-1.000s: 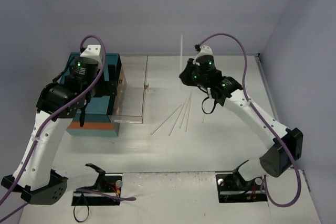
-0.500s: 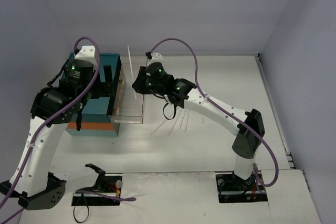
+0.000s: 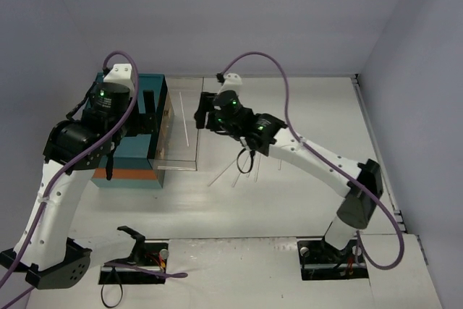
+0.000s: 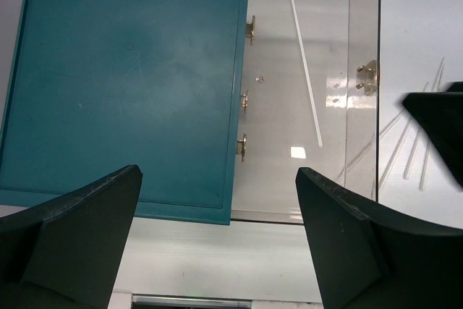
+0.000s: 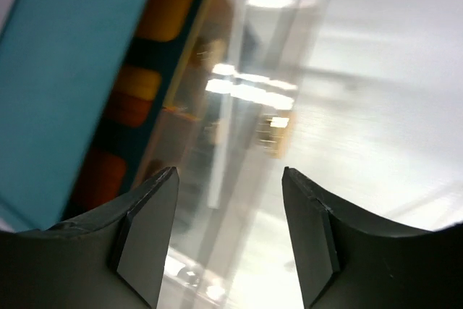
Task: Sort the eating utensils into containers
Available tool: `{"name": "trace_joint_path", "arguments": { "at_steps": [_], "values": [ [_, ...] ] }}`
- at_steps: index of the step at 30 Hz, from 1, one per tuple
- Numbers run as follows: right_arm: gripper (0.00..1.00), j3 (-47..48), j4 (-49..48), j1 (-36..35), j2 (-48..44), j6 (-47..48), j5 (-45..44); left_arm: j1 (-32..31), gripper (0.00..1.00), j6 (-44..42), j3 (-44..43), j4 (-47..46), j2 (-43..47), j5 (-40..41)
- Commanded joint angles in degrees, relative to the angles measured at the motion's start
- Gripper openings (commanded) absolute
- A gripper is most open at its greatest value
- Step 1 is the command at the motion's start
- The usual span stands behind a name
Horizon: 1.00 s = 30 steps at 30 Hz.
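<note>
Your right pincer [image 5: 229, 175] is hanging over the pulled-out clear drawer [image 4: 275, 142] of the teal chest [image 4: 130, 70]. Its jaws are standing apart with nothing between them. One pale chopstick [image 4: 303, 56] is lying flat on the drawer floor, its long axis running along the drawer from the far end toward the near one.

Your left pincer [image 4: 217, 175] is hovering above the chest top, spread wide and empty.

The loose chopsticks [image 3: 224, 170] are what the next move is likely turning on. They are lying on the desk [image 3: 289, 208] just beyond the drawer's front panel, on the right arm's side. They are fanned close together, and the right forearm is crossing above their far ends. Their long axes are slanting from near-left to far-right, so they are sitting askew to the drawer.

Your right arm is plainly the nearer one. The left would be reaching across the chest and drawer to get at them. I am judging that you will be swinging the right pincer back toward its own base and turning the wrist, so the jaws are closing across one stick rather than along it.
</note>
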<state>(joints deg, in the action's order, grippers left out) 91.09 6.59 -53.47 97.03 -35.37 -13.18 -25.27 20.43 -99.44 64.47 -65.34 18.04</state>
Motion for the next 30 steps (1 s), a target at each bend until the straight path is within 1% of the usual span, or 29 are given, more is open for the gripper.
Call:
{"name": "trace_joint_path", "arguments": {
  "at_steps": [1,3,6,8,11,14,19,24,30],
  "values": [
    [0.57,-9.51,2.09,9.01,-11.46,3.11,-7.09,0.58,0.86,1.0,-0.8,-1.89,-1.06,-0.13],
    [0.58,-16.28,3.23,14.02,-14.95,3.13,-6.74,0.58,0.86,1.03,-0.95,-1.9,-1.46,-0.47],
    [0.62,-21.94,4.16,19.32,-17.01,4.28,-3.9,0.64,0.86,1.17,-1.11,-2.04,-1.67,-0.55],
    [0.63,-25.89,4.39,24.23,-16.99,4.63,0.81,0.67,0.86,1.28,-1.02,-2.15,-1.9,-0.65],
    [0.64,-29.84,4.3,28.35,-15.21,6.12,4.34,0.67,0.86,1.28,-1.02,-2.06,-2.16,-0.99],
    [0.64,-31.18,4.38,30.31,-11.43,7.59,7.44,0.67,0.86,1.18,-0.98,-2.05,-2.06,-1.14],
    [0.62,-31.94,4.14,31.23,-5.04,7.92,8.26,0.75,0.86,0.93,0.18,-1.97,-1.3,-1.07],
    [0.54,-31.34,3.62,31.92,0.95,8.38,9.9,0.75,0.86,0.59,1.08,-1.8,-0.07,-0.73],
    [0.45,-32.05,1.5,32.72,4.39,8.38,10.55,0.84,0.86,0.58,1.62,-1.71,0.74,-0.72]
  ]
}}
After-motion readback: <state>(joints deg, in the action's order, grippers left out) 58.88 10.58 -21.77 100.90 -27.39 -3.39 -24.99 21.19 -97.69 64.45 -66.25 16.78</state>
